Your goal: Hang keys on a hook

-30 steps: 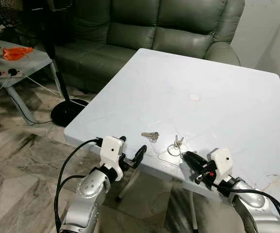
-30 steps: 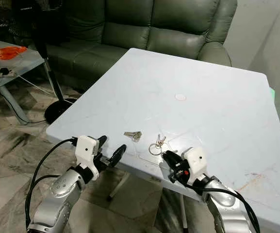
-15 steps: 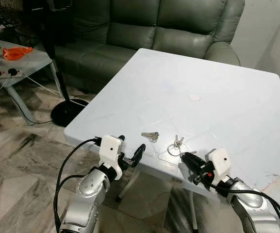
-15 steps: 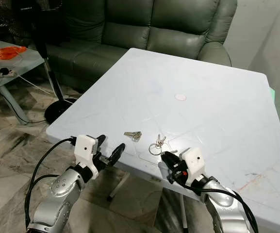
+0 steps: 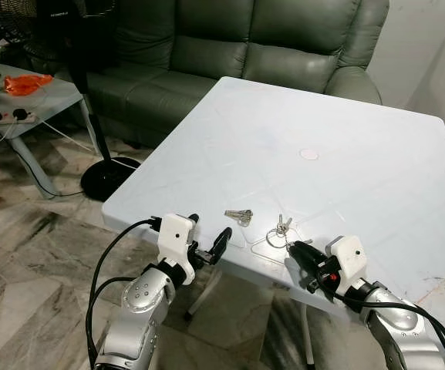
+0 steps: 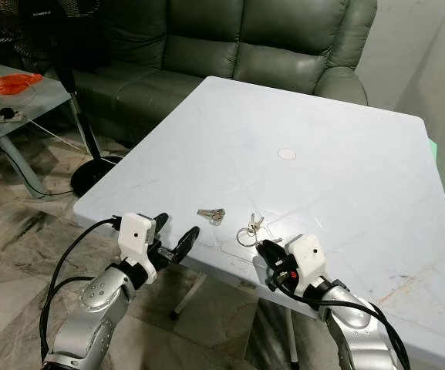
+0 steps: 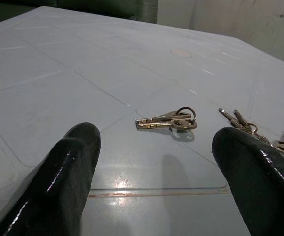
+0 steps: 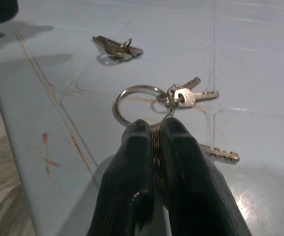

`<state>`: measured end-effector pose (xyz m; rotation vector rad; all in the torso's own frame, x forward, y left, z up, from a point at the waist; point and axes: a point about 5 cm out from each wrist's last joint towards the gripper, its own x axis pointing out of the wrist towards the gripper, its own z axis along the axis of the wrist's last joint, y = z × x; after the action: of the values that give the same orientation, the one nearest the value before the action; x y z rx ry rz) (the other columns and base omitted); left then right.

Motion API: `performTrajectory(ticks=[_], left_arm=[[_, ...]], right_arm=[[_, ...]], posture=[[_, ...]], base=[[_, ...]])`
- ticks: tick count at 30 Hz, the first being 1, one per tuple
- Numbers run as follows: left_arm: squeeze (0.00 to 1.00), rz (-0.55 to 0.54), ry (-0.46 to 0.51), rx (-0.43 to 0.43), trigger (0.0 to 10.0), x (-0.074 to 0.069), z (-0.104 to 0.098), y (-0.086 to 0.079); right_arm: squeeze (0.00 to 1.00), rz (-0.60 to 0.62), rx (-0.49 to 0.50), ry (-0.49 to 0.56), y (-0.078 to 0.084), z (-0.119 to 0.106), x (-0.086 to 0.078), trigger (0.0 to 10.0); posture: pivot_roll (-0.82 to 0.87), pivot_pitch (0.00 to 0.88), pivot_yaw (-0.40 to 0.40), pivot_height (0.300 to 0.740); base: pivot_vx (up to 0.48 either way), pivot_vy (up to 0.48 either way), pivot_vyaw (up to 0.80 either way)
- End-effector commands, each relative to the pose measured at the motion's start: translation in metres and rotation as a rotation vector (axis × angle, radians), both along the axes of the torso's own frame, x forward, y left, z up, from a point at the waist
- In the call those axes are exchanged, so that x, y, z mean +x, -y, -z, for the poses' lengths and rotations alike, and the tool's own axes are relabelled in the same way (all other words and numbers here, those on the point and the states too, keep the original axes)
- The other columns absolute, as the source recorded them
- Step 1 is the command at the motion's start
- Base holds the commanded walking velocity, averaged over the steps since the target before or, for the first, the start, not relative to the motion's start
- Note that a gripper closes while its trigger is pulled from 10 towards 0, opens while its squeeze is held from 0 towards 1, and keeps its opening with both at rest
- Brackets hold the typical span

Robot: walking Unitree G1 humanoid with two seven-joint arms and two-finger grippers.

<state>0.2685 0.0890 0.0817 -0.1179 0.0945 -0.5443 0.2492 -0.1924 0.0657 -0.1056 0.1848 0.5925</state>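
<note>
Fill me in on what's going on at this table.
The right gripper has its jaws shut on the ringed bunch of keys at the near edge of the white table. The left gripper waits open, facing a smaller pair of keys. Both sets lie on the tabletop.
</note>
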Motion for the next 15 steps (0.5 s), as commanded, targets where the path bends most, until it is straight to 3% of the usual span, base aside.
performTrajectory(ticks=[1, 2, 3, 4, 11, 12, 13, 14, 15], left_arm=[[0.0, 0.0, 0.003, 0.005, 10.0, 0.0019, -0.002, -0.0007], [0.0, 0.0, 0.003, 0.005, 10.0, 0.002, -0.002, -0.001], [0.0, 0.0, 0.004, 0.005, 10.0, 0.0021, -0.0021, -0.0012], [0.0, -0.001, 0.004, 0.005, 10.0, 0.0022, -0.0023, -0.0014], [0.0, -0.001, 0.004, 0.004, 10.0, 0.0018, -0.0025, -0.0009], [0.0, 0.0, 0.003, 0.003, 10.0, 0.0016, -0.0024, -0.0009], [0.0, 0.0, 0.003, 0.003, 10.0, 0.0015, -0.0024, -0.001], [0.0, 0.0, 0.002, 0.003, 10.0, 0.0016, -0.0023, -0.0011], [0.0, 0.0, 0.002, 0.003, 10.0, 0.0016, -0.0022, -0.0011]], right_arm=[[0.0, 0.008, -0.009, -0.004, 0.0009, 0.0021, 0.0001, 5.6], [0.0, 0.012, -0.013, -0.006, 0.0014, 0.0028, 0.0001, 7.7], [0.0, 0.004, -0.022, -0.01, 0.0016, 0.0038, -0.0004, 8.0], [0.0, -0.001, -0.035, -0.017, 0.002, 0.0056, -0.0012, 10.0], [0.0, 0.005, -0.031, -0.014, 0.0027, 0.0063, -0.0019, 10.0], [0.0, 0.003, -0.023, -0.006, 0.0026, 0.0053, -0.0018, 5.6], [0.0, 0.001, -0.017, -0.002, 0.0025, 0.0048, -0.0017, 0.0], [0.0, 0.002, -0.014, -0.002, 0.0027, 0.0045, -0.0017, 0.0], [0.0, 0.006, -0.017, -0.004, 0.0036, 0.0044, -0.0014, 3.7]], posture=[[0.0, 0.0, -0.034, 0.74], [0.0, 0.0, -0.034, 0.74], [0.0, 0.0, -0.035, 0.74], [0.0, 0.0, -0.035, 0.74], [0.0, 0.0, -0.035, 0.74], [0.0, 0.0, -0.035, 0.74], [0.0, 0.0, -0.035, 0.74], [0.0, 0.0, -0.035, 0.74], [0.0, 0.0, -0.035, 0.74]], base=[[0.0, 0.0, 0.0], [0.0, 0.0, 0.0], [0.0, 0.0, 0.0], [0.0, 0.0, 0.0], [0.0, 0.0, 0.0], [0.0, 0.0, 0.0], [0.0, 0.0, 0.0], [0.0, 0.0, 0.0], [0.0, 0.0, 0.0]])
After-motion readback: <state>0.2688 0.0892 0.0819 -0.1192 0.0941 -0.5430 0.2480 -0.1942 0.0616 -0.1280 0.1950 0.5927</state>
